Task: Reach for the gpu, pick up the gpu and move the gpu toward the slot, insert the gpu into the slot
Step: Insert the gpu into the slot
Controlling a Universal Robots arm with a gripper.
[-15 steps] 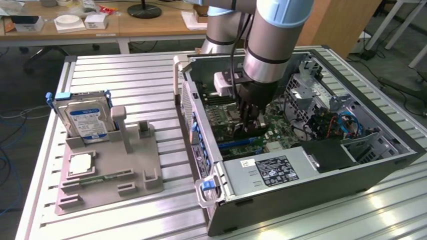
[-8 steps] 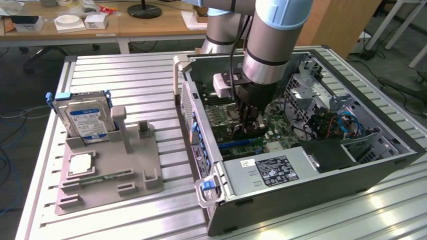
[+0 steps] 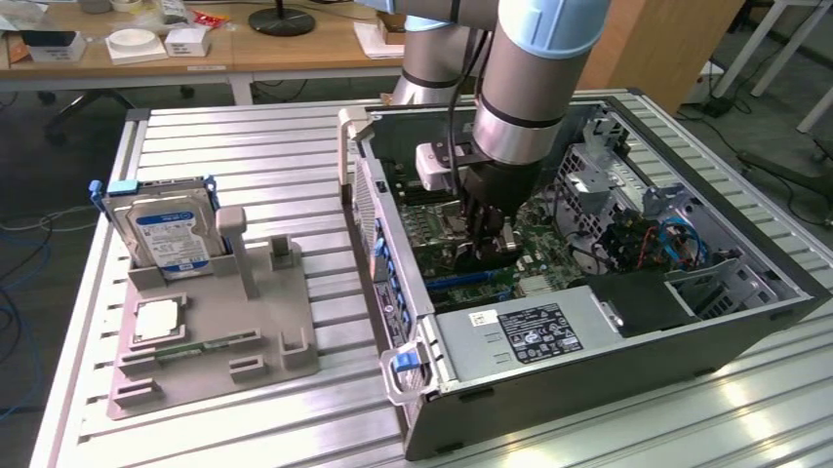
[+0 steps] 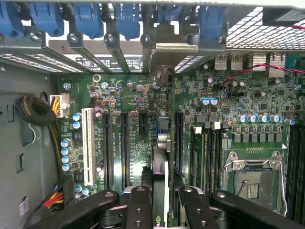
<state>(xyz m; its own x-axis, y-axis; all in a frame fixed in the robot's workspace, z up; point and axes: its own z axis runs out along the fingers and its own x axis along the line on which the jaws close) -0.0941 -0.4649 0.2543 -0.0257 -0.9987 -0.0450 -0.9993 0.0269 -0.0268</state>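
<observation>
Black fingers (image 4: 138, 210) of the tool (image 4: 161, 210) pinch the gpu (image 4: 161, 164) from both sides, holding the thin card on edge between them. In the wrist view the card runs away from the tool over the green motherboard (image 4: 143, 109), lined up along a long dark slot (image 4: 164, 143) between the other card slots, its silver end bracket (image 4: 169, 45) up against the rear wall of the computer case (image 3: 625, 361) among the blue latches (image 4: 124, 19). Whether the card is fully seated cannot be told. In the exterior view the tool (image 3: 489, 249) reaches straight down into the open case, just above the board. A white slot (image 4: 87, 143) lies to one side of the card, and the empty processor socket (image 4: 252, 176) to the other. The case lies on its side on the ribbed metal tabletop (image 3: 260, 146), power supply (image 3: 534, 336) at the near end. At the exterior view's left, well apart from the case, a grey holder (image 3: 209, 341) carries a hard drive (image 3: 167, 229) standing upright.
</observation>
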